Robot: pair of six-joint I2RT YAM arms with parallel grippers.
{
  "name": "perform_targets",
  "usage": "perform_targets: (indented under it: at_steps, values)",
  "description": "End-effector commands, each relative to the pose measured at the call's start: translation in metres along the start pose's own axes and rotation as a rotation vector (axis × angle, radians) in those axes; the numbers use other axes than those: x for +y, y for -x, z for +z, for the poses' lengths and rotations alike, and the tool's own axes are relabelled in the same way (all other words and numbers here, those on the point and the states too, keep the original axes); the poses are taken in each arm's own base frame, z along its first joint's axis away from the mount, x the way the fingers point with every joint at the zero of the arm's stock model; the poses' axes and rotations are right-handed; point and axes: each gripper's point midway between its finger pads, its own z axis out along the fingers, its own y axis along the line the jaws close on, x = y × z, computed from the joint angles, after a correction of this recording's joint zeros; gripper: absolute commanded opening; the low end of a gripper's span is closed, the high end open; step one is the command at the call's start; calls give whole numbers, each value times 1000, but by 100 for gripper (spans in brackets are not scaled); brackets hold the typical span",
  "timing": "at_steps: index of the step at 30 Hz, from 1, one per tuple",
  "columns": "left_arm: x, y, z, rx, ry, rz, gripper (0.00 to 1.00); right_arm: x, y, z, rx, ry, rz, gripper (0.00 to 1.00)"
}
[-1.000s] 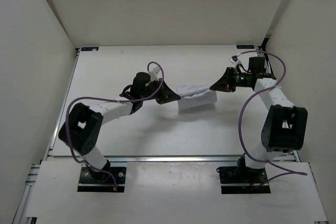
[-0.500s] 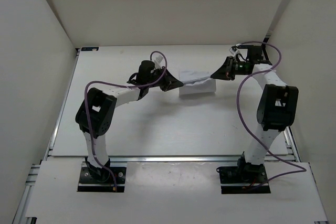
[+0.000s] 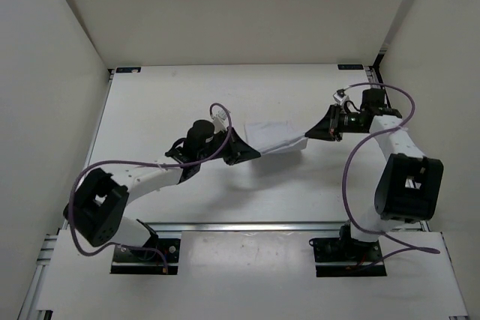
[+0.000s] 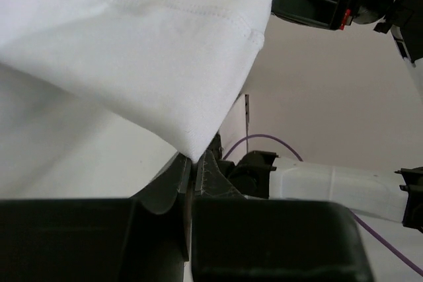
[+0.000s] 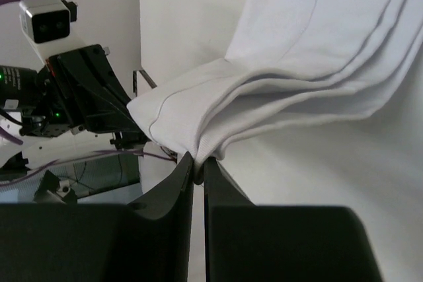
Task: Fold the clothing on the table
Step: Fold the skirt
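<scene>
Two purple cables (image 3: 217, 105) loop over your arms, and plain white walls (image 3: 52, 73) close in the counter (image 3: 150, 103) on three sides; your left fingers (image 4: 173, 181) are pressed together on a corner of the white clothing (image 3: 274, 139); your right fingers (image 5: 175, 184) pinch its opposite, layered edge; the cloth hangs stretched between them over the counter's middle.
</scene>
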Motion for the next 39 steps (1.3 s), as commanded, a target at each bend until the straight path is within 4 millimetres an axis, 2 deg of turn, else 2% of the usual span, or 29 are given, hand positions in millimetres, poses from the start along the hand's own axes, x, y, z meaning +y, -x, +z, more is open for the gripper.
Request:
perform_targets:
  at_steps: [1,3,5,7,10,11,12,14,18,24,25,26,28,31,32,33,34,35,36,37,38,39]
  values:
    - [4,-10,-23,-41,39,-12,0,3,1,-17,-90,-55,-126,0]
    - [4,-21,-34,-39,37,-21,0,4,-10,-19,-96,-55,-115,0]
    - [4,-21,-43,-56,36,-21,0,3,-21,-17,-91,-55,-114,0]
    - [12,-23,-49,-56,49,-25,0,7,-24,-19,-105,-51,-141,0]
    - [16,-11,-57,-89,51,-34,0,7,-26,-16,-105,-55,-153,0]
    - [20,-12,-57,-85,58,-31,0,5,-26,-14,-101,-56,-146,0]
    - [17,-2,-57,-104,54,-28,0,6,-25,-15,-107,-57,-150,0]
    - [16,3,-54,-97,53,-24,0,4,-21,-13,-103,-59,-137,0]
    - [14,17,-39,-86,52,-30,0,2,-8,-8,-97,-61,-141,0]
    - [6,50,-8,-77,43,-26,0,-12,30,2,-94,-72,-110,0]
    - [5,60,0,-84,44,-25,0,-13,34,2,-97,-67,-101,0]
    - [-5,72,4,-93,22,-14,0,-15,46,5,-101,-66,-110,0]
    - [5,87,21,-77,36,-29,1,-28,69,10,-113,-75,-93,0]
    - [11,119,47,-93,39,-43,6,-31,111,12,-170,-101,-132,0]
    - [15,135,59,-104,40,-40,7,-44,118,19,-165,-109,-120,0]
    - [16,142,64,-105,41,-43,8,-51,133,23,-177,-122,-132,2]
    - [26,155,79,-113,50,-55,16,-61,144,32,-178,-150,-137,26]
    - [35,170,91,-119,42,-65,41,-63,151,38,-180,-164,-161,79]
    - [44,186,103,-136,37,-83,90,-71,166,41,-199,-200,-179,99]
    - [27,208,106,-181,-13,-65,99,-75,178,44,-221,-215,-185,99]
    - [45,214,117,-187,13,-66,99,-78,192,37,-256,-217,-176,100]
    - [40,233,127,-201,6,-52,99,-82,200,29,-278,-220,-175,99]
